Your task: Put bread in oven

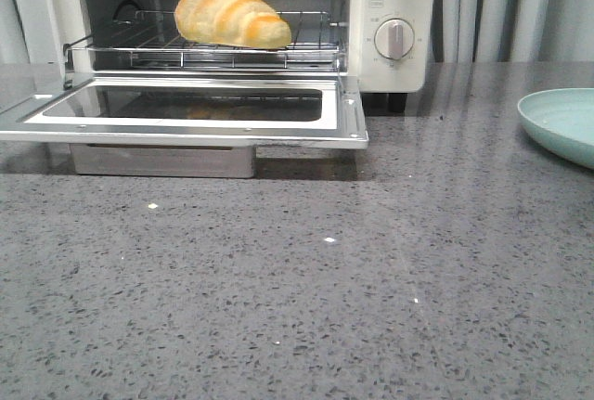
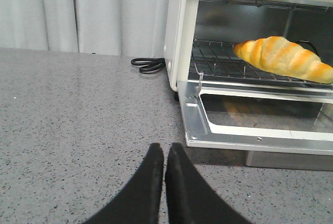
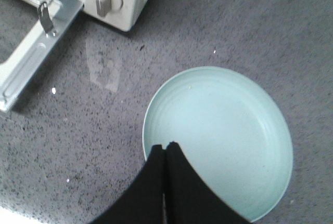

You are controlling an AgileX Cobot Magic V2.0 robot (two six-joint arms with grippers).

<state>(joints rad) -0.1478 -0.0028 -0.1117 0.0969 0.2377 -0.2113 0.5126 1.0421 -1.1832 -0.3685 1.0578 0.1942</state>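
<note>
Bread [image 1: 232, 15] is seen lying on the wire rack [image 1: 195, 47] inside the oven [image 1: 390, 57], its tapered end turned toward the side with the dials [image 1: 394, 38]. The oven door [image 1: 186, 117] is folded down flat over the grey speckled counter [image 1: 325, 289], and the rack is drawn partly forward above it. In the left wrist view, the left gripper [image 2: 165, 154] is shown with its black fingers pressed together, nothing between them, held above bare counter near the door's corner; a coiled black cord [image 2: 148, 65] is seen beside the oven against the curtain. In the right wrist view, the right gripper [image 3: 166, 148] is likewise closed tight and empty, positioned over the near rim of a pale green plate [image 3: 223, 125], which is set on the counter well apart from the oven.
</note>
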